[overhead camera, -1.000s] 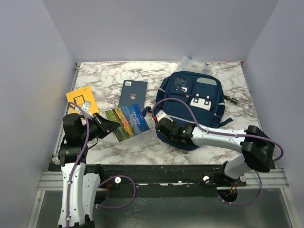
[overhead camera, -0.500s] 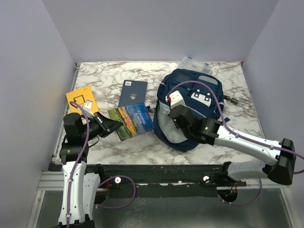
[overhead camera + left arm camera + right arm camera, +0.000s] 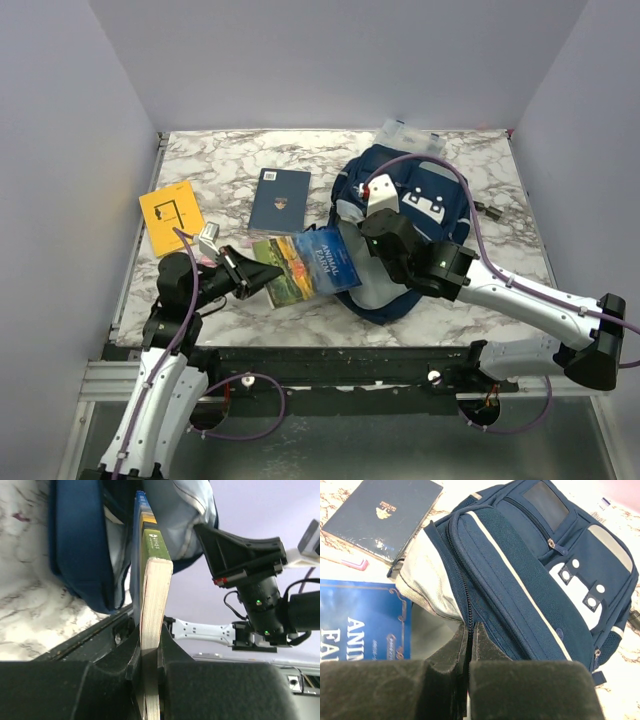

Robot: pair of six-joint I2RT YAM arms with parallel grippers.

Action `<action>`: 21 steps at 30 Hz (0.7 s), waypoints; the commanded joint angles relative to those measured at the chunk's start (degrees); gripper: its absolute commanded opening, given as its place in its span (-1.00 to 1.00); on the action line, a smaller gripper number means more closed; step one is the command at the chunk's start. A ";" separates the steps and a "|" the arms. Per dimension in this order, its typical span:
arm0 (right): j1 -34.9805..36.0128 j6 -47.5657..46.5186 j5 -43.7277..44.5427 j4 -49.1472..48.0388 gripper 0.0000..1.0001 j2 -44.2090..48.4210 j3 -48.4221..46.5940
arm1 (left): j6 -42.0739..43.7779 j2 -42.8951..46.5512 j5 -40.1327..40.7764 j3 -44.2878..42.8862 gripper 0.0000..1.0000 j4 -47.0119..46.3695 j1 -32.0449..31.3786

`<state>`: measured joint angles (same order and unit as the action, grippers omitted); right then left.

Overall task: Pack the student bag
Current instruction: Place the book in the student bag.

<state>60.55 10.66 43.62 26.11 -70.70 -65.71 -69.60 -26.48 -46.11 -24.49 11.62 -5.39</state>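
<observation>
Nearest to me, the left gripper (image 3: 148,647) is closed down tight on the near edge of a paperback (image 3: 312,263), held roughly flat with its far end level with the mouth of the bag (image 3: 415,215). The bag sits right of centre on the table (image 3: 225,160), and the book's leading corner is just at the pale lining. Just beyond, the right gripper (image 3: 471,631) is pinched fully closed on the zip edge of the bag, lifting it so the mouth gapes (a thin bite of fabric, from what the wrist view shows). My worry is that pinch: if the cloth slips out, the mouth drops and the book would ram the outside of the bag. The book's corner could also snag the lining, or the push could slide the whole bag away across the smooth marble. The book might pivot too, since it is held only at one end. The bag lies front pockets up, its long axis running from near-left to far-right, mouth pointing near-left toward the book. Further left lie a dark blue book (image 3: 280,198) and a yellow book (image 3: 172,214), well apart from the bag, and a clear box (image 3: 405,133) sits just behind it.
</observation>
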 commanded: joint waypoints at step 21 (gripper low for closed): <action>-0.03 6.63 -1.79 -6.95 -0.99 2.79 -4.65 | -23.74 -24.94 60.65 -0.01 -1.00 -34.75 -42.77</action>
<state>60.40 15.53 42.13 25.36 -70.85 -67.00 -91.46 -45.54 -1.17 -20.14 -7.70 -43.88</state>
